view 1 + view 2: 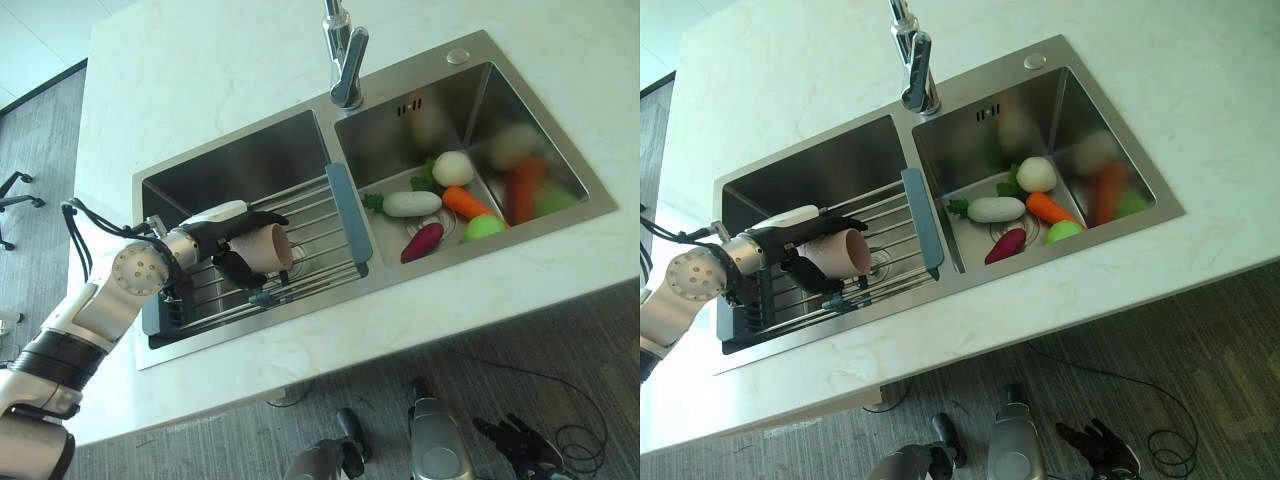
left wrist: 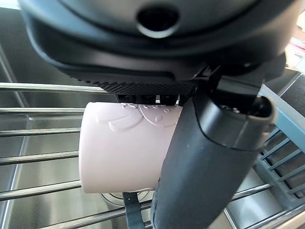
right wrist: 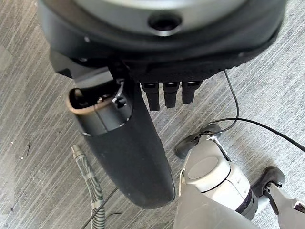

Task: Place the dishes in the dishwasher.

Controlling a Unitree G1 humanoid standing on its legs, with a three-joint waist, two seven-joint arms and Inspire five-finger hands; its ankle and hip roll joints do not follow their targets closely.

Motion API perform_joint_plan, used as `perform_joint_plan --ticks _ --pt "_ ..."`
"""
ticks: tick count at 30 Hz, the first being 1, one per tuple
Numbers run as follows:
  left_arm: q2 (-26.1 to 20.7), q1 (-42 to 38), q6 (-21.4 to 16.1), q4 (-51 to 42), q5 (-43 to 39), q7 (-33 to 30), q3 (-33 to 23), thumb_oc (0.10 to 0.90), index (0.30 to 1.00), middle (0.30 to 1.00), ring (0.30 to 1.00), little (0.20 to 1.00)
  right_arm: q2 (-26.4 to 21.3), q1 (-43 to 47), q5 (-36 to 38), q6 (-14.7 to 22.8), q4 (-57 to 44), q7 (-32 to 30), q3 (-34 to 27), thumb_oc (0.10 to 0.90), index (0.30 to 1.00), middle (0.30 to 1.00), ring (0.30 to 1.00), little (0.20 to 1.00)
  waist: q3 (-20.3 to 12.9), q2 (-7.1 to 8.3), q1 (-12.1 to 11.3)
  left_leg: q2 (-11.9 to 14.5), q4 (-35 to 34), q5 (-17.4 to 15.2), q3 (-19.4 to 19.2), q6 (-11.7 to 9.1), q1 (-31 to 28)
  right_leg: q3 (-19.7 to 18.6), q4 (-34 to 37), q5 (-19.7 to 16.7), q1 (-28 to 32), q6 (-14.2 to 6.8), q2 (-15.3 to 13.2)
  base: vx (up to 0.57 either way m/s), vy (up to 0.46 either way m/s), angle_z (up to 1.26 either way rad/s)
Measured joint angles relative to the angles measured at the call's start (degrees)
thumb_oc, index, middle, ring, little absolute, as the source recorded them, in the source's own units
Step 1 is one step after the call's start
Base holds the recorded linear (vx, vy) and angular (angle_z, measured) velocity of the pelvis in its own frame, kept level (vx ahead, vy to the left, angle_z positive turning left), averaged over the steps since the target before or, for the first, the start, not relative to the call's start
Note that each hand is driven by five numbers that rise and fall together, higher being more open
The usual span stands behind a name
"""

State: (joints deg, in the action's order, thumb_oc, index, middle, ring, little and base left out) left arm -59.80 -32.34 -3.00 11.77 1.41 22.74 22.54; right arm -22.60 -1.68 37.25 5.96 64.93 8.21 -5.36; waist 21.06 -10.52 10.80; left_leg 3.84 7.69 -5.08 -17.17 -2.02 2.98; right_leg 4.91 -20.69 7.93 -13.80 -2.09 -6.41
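A pale pink cup (image 1: 270,250) lies on its side over the wire rack (image 1: 312,222) that spans the left sink basin, with its mouth turned towards the right basin. My left hand (image 1: 212,240) is open around it, fingers over the top and thumb (image 2: 200,162) underneath. In the left wrist view the cup's side (image 2: 124,148) shows just above the rack's bars. My right hand (image 1: 522,442) hangs low beside the counter, near the floor, with relaxed fingers and nothing in it.
The right basin (image 1: 500,100) holds toy vegetables: a white radish (image 1: 412,203), a carrot (image 1: 462,202), a purple one (image 1: 422,241), a green one (image 1: 484,226). A tap (image 1: 345,60) stands behind the divider. White counter (image 1: 200,70) surrounds the sink.
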Motion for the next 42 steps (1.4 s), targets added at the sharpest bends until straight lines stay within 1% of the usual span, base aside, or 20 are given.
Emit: perform_joint_plan --ticks 4,6,10,14,17,19,20,21,22,23,25,29,31,36,37,39,41,42 --pt "0.1 -0.1 0.0 -0.1 0.3 0.0 0.0 0.8 0.9 0.9 0.9 0.9 0.0 0.0 0.0 0.0 -0.4 0.0 0.0 0.8 0.9 0.9 0.9 0.9 0.0 0.01 0.0 0.0 0.0 0.0 0.0 0.0 0.1 0.0 0.0 0.0 -0.2 0.0 -0.1 0.0 0.0 0.0" --pt "0.1 -0.2 0.1 -0.3 1.8 0.0 0.0 0.8 0.9 0.9 0.9 0.9 -0.2 0.1 0.0 0.0 -1.3 0.0 0.0 0.8 0.9 0.9 0.9 0.9 0.0 0.01 0.0 0.0 0.0 0.0 -0.2 0.0 0.3 0.0 0.0 0.0 -0.5 -0.1 -0.1 -0.01 0.001 -0.02" --pt "0.1 -0.6 0.7 -1.1 3.7 -0.5 0.0 0.8 0.9 0.9 0.9 0.9 -0.7 0.2 0.0 0.0 -2.2 0.0 0.0 0.8 0.9 0.9 0.9 0.9 0.3 -0.49 -0.2 -0.1 0.0 0.1 -0.4 0.2 0.9 -0.1 -0.3 -0.1 -1.2 -0.2 -0.1 0.0 0.001 -0.01" --pt "0.1 -0.8 2.7 -1.4 5.9 -0.1 0.0 0.8 0.9 0.9 0.9 0.9 -0.7 0.2 0.0 0.0 -2.2 0.1 0.1 0.8 0.9 0.9 0.9 0.9 0.4 -0.69 -0.1 -0.1 0.0 0.1 -0.5 0.2 0.8 -0.1 -0.4 -0.1 -1.2 -0.2 -0.2 0.0 0.0 0.0" --pt "0.1 -2.8 5.0 0.0 6.8 2.8 0.4 0.8 0.9 0.9 0.9 0.9 -1.1 0.5 0.0 0.0 -2.3 0.0 0.1 0.8 0.9 0.9 0.9 0.9 0.4 -0.82 0.0 -0.1 0.1 0.2 -0.6 0.2 0.8 -0.2 -0.4 -0.5 -1.1 -0.1 -0.3 -0.01 0.01 0.0" --pt "0.1 -6.3 6.6 1.4 6.9 7.1 1.8 0.8 0.9 0.9 0.9 0.9 -2.1 0.8 0.1 -0.2 -3.9 -0.1 0.3 0.8 0.9 0.9 0.9 0.9 0.5 -1.15 0.0 -0.1 0.1 0.2 -0.6 0.4 0.7 -0.1 0.0 -0.9 -0.8 -0.1 -0.4 0.0 0.0 0.0" --pt "0.1 -7.5 7.3 1.5 8.7 9.0 2.7 0.8 0.9 0.9 0.9 0.9 -2.3 1.1 0.1 -0.2 -4.5 0.0 0.3 0.8 0.9 0.9 0.9 0.9 0.5 -1.17 0.1 -0.1 0.1 0.3 -0.6 0.4 0.5 -0.1 0.0 -0.9 -0.6 -0.1 -0.4 0.0 0.0 0.0" --pt "0.1 -7.7 7.6 1.9 9.6 9.6 2.7 0.775 0.862 0.862 0.862 0.862 -2.5 1.7 0.1 -0.2 -4.4 -0.1 0.3 0.8 0.9 0.9 0.9 0.9 0.5 -1.34 0.1 -0.1 0.1 0.3 -0.6 0.4 0.4 -0.1 -0.1 -1.0 -0.5 0.0 -0.4 0.0 0.0 0.0" --pt "0.1 -8.6 7.7 2.9 11.6 10.6 3.5 0.689 0.733 0.733 0.733 0.733 -2.8 1.9 0.1 -0.2 -4.4 -0.1 0.3 0.8 0.9 0.9 0.9 0.9 0.4 -1.56 0.1 -0.1 0.1 0.4 -0.5 0.4 0.4 0.0 -0.1 -1.0 -0.4 0.0 -0.4 0.0 0.0 0.0" --pt "0.1 -9.7 7.9 4.1 13.0 11.5 4.2 0.4 0.3 0.3 0.3 0.3 -2.9 2.1 0.1 -0.2 -4.4 -0.1 0.5 0.8 0.9 0.9 0.9 0.9 0.4 -1.65 0.1 -0.1 0.1 0.5 -0.4 0.4 0.3 0.0 -0.2 -1.0 -0.3 0.0 -0.4 -0.01 -0.002 0.04" --pt "0.1 -9.9 8.0 5.0 15.8 12.5 4.4 0.4 0.3 0.3 0.3 0.3 -2.9 2.2 0.1 -0.4 -4.4 -0.1 0.7 0.8 0.9 0.9 0.9 0.9 0.4 -1.66 0.1 0.0 0.1 0.6 -0.3 0.3 0.2 0.2 -0.2 -1.0 -0.1 0.1 -0.4 -0.01 -0.012 0.05" --pt "0.1 -11.6 8.0 5.0 16.0 16.9 4.5 0.4 0.3 0.3 0.3 0.3 -3.1 2.2 0.1 -1.2 -4.4 -0.2 0.9 0.8 0.9 0.9 0.9 0.9 0.4 -1.66 0.0 0.0 0.2 0.6 0.2 0.3 0.3 0.5 0.1 -1.0 0.2 0.1 -0.4 -0.01 -0.012 0.05" --pt "0.1 -12.0 7.9 5.1 16.7 17.7 4.5 0.4 0.3 0.3 0.3 0.3 -3.2 2.2 0.1 -1.3 -4.4 -0.3 1.3 0.8 0.9 0.9 0.9 0.9 0.4 -1.66 0.1 0.0 0.2 0.6 0.2 0.3 0.3 0.5 0.2 -1.1 0.2 0.1 -0.4 0.0 0.0 0.0" --pt "0.0 -13.1 4.5 5.5 17.4 17.6 5.6 0.4 0.3 0.3 0.3 0.3 -3.6 2.3 0.1 -2.0 -4.4 -0.7 1.3 0.8 0.9 0.9 0.9 0.9 0.3 -1.65 -0.1 0.1 0.2 0.8 0.8 0.4 0.4 1.4 0.2 -1.1 0.6 0.2 -0.6 -0.04 -0.014 0.09" --pt "-0.1 -13.4 3.7 5.0 17.4 16.1 6.8 0.4 0.3 0.3 0.3 0.3 -3.6 2.3 0.1 -2.1 -4.4 -0.7 1.3 0.8 0.9 0.9 0.9 0.9 0.3 -1.57 -0.2 0.0 0.4 1.1 1.7 0.4 0.7 2.0 0.3 -1.1 0.9 0.2 -0.8 -0.05 -0.034 0.25" --pt "-0.2 -13.3 2.5 4.0 16.7 13.6 7.1 0.4 0.3 0.3 0.3 0.3 -3.6 2.5 0.1 -2.0 -3.6 -0.7 1.3 0.8 0.9 0.9 0.9 0.9 0.2 -1.28 -1.6 0.1 0.3 1.3 1.9 0.4 0.7 2.6 0.3 -1.3 1.1 0.4 -0.8 -0.02 -0.051 0.16" --pt "-0.3 -10.9 1.3 0.8 14.6 7.5 6.0 0.4 0.3 0.3 0.3 0.3 -3.2 2.8 0.1 -2.1 -1.0 -0.8 1.2 0.8 0.9 0.9 0.9 0.9 0.1 -0.71 -2.5 0.2 0.4 1.5 3.3 0.2 0.3 3.7 0.7 -1.3 2.4 0.4 -0.8 0.0 -0.06 0.24" --pt "-1.1 -8.7 -0.1 -1.3 12.8 3.8 5.3 0.4 0.3 0.3 0.3 0.3 -2.6 2.5 0.1 -2.2 -0.9 -0.9 1.3 0.8 0.9 0.9 0.9 0.9 -0.2 0.08 -3.6 0.3 0.4 1.6 3.5 0.2 0.0 3.8 0.8 -1.2 2.8 0.4 -0.8 0.01 -0.092 0.18"
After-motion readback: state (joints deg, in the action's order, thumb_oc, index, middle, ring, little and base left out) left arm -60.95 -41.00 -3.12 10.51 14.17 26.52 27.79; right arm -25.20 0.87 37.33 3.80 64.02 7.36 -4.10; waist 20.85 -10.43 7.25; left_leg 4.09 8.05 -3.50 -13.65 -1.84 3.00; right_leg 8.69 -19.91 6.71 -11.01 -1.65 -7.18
